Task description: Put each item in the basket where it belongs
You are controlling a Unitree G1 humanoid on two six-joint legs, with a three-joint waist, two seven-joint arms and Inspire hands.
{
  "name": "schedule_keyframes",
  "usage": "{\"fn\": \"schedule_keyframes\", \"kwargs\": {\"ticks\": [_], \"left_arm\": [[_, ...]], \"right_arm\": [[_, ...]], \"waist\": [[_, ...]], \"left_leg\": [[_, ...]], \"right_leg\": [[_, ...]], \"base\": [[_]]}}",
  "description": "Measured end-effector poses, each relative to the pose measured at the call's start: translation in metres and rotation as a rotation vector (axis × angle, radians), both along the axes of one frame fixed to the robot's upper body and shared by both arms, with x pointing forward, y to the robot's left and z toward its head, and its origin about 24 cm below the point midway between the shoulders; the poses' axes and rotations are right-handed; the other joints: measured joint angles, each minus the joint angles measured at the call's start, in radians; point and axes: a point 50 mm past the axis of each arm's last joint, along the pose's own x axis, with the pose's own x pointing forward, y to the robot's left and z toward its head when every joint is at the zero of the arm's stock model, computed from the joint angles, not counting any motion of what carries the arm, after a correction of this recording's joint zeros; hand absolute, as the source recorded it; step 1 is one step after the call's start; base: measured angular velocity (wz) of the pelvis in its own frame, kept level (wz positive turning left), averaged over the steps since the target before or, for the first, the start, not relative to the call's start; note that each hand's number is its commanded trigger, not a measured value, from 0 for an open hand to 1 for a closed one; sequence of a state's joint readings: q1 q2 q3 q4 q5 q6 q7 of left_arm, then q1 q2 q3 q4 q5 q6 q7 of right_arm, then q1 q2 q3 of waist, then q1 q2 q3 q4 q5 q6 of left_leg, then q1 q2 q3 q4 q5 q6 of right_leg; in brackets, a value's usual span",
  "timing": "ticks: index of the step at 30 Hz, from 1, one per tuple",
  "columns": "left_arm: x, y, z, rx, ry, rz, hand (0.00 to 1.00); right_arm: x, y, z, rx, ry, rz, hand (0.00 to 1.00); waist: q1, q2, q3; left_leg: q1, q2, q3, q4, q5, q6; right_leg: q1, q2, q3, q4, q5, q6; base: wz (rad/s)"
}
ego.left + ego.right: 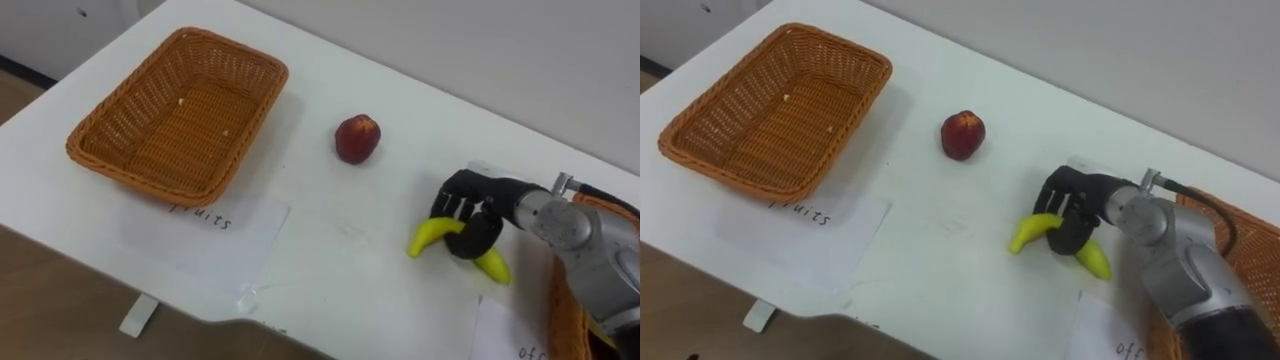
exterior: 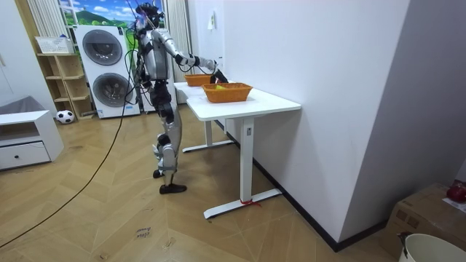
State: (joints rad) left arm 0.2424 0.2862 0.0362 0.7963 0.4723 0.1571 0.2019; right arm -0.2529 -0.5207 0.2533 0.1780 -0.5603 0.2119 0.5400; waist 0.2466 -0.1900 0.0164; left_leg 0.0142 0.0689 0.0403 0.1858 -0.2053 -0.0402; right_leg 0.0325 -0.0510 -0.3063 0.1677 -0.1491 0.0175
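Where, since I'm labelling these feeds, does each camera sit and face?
Left eye view: robot's head, looking down on the white table; right hand curled round the banana.
Right eye view: same head, slightly aside; same hand and forearm.
Room view: standing off the table's end, showing the whole robot.
Both eye views share one scene.

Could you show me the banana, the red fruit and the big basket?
banana (image 1: 428,235), left eye view, its bare yellow left end.
red fruit (image 1: 357,138), left eye view, middle of its skin.
basket (image 1: 130,174), left eye view, its near rim.
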Motion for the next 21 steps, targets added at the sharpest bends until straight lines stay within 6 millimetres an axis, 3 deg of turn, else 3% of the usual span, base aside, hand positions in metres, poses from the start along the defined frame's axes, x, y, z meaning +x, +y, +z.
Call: {"fn": "schedule_keyframes", "kwargs": {"ticks": [4, 10, 15, 21], "left_arm": [[-0.006, -0.005, -0.004, -0.014, 0.011, 0.011, 0.00], [-0.008, -0.010, -0.006, -0.032, 0.007, 0.017, 0.00], [-0.013, -0.007, -0.006, -0.030, 0.014, 0.040, 0.00], [-0.013, -0.006, -0.006, -0.028, 0.011, 0.049, 0.00]], "right_arm": [[-0.004, 0.014, 0.013, 0.021, -0.051, 0.066, 1.00], [-0.004, 0.021, 0.024, 0.032, -0.100, 0.103, 1.00], [-0.004, 0.027, 0.038, 0.045, -0.158, 0.135, 1.00], [-0.002, 0.020, 0.050, 0.069, -0.208, 0.101, 1.00]], "waist": [[0.000, 0.011, -0.0036], [-0.002, 0.003, -0.0086], [-0.019, 0.005, -0.0038], [-0.025, -0.003, -0.0001]], "left_leg": [[0.014, 0.000, 0.004, -0.005, 0.000, 0.000], [0.016, -0.001, 0.005, -0.003, 0.000, 0.000], [0.028, -0.001, 0.004, -0.006, 0.000, 0.000], [0.033, -0.002, 0.004, -0.016, 0.000, 0.000]], "right_leg": [[0.003, 0.000, 0.002, 0.002, 0.000, 0.000], [0.006, -0.002, 0.004, 0.002, 0.000, 0.000], [0.025, -0.001, 0.004, 0.000, 0.000, 0.000], [0.029, -0.001, 0.004, 0.000, 0.000, 0.000]], "base": [[-0.04], [0.00], [0.00], [0.00]]}}
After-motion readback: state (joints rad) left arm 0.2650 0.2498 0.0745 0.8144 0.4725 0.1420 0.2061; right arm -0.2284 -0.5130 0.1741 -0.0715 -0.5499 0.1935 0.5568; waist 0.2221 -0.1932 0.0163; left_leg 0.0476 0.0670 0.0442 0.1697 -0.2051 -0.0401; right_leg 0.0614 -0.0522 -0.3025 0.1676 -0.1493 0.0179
